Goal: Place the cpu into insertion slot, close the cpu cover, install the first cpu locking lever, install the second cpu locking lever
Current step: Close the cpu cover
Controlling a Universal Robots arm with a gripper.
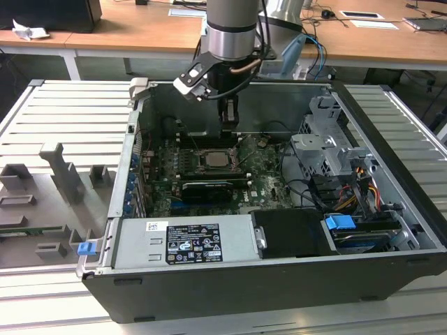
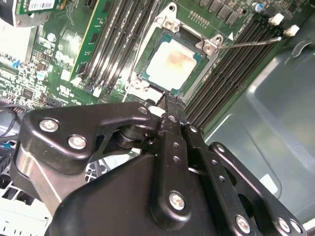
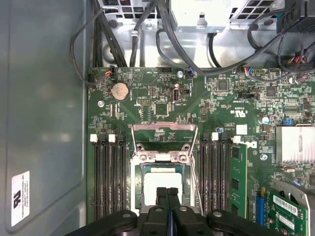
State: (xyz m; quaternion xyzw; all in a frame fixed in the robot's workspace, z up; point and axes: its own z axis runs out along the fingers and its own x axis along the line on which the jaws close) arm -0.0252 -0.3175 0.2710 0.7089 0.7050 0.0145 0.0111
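The cpu (image 2: 171, 64) lies flat in the insertion slot (image 3: 134, 182) on the green motherboard (image 3: 162, 105), inside the open computer case (image 1: 209, 293). Its pale metal top faces upward and shows a brownish smear near the middle. The pictures resolve no lettering on it.

The cpu cover (image 3: 165, 127) stands hinged up at one end of the slot. The board is visible through its central cut-out. In the second wrist view, a thin wire locking lever (image 2: 251, 43) is released and reaches out across the black memory slots (image 2: 231, 64).

The gripper (image 3: 168, 191) hangs over the edge of the cpu opposite the raised cover. Its two fingers (image 3: 162, 194) are pressed together with nothing between them. Contact with the chip cannot be determined. In the exterior view the gripper (image 1: 228, 129) hangs inside the case, above the slot.

Labelling: a black label (image 1: 192, 243) on the grey power supply (image 1: 133, 244) carries dense white print and a row of certification marks. A white sticker (image 3: 19, 196) sits on the grey case wall beside the board. The board itself bears small white component markings.
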